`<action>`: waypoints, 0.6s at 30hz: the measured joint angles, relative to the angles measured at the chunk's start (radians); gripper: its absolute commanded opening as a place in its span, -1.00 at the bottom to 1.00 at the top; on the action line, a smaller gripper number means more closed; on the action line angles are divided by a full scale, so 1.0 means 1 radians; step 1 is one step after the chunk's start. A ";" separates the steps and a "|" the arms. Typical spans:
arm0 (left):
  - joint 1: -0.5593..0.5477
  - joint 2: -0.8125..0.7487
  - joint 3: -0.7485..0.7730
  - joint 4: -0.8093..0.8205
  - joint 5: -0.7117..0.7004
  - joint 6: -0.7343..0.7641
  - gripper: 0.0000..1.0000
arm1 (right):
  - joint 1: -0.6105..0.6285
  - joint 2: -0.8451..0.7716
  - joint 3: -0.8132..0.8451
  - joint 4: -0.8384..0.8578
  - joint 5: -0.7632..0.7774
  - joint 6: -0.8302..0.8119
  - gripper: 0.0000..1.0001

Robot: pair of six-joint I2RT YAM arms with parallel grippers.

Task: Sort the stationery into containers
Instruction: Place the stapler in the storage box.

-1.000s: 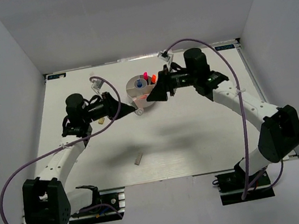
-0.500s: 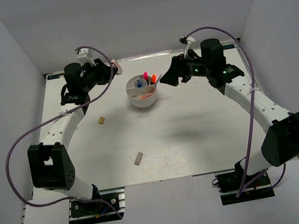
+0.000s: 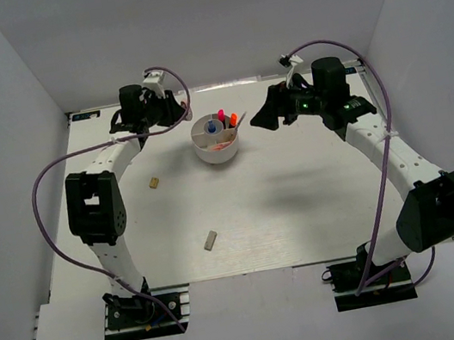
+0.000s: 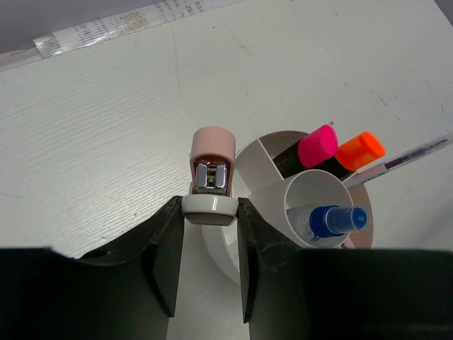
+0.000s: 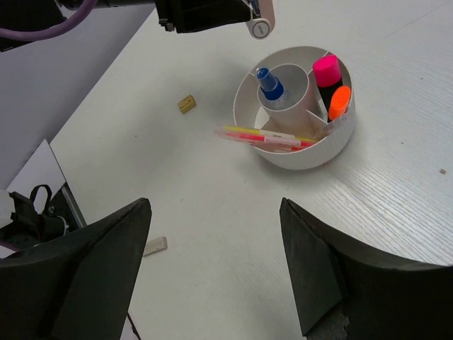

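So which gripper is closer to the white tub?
Left. The left gripper, gripping a pink stapler, sits beside the tub; the right gripper, open, is farther off on the opposite side.

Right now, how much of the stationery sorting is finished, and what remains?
Done: the pink-capped highlighter, the orange-capped highlighter, the blue-capped bottle and some pens sit in the white tub.
In hand: the left gripper is shut on a small pink stapler, near the tub. The right gripper is open and empty.
Left: a beige eraser and a greyish eraser lie on the table.
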 measured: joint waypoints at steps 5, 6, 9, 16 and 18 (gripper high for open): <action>-0.002 0.023 0.029 -0.002 0.037 0.011 -1.00 | -0.002 0.000 0.000 0.001 -0.019 0.002 0.56; -0.003 0.023 0.029 -0.003 0.043 0.013 -1.00 | -0.003 0.000 0.000 0.001 -0.023 0.002 0.56; -0.009 0.023 0.029 -0.008 0.060 0.020 -0.97 | -0.006 0.000 0.000 0.001 -0.032 0.003 0.56; -0.031 0.042 0.036 -0.019 0.112 0.035 -0.92 | -0.006 0.001 0.000 0.004 -0.045 0.011 0.56; -0.037 0.051 0.036 -0.024 0.114 0.039 -0.89 | -0.006 0.003 0.000 0.005 -0.049 0.011 0.56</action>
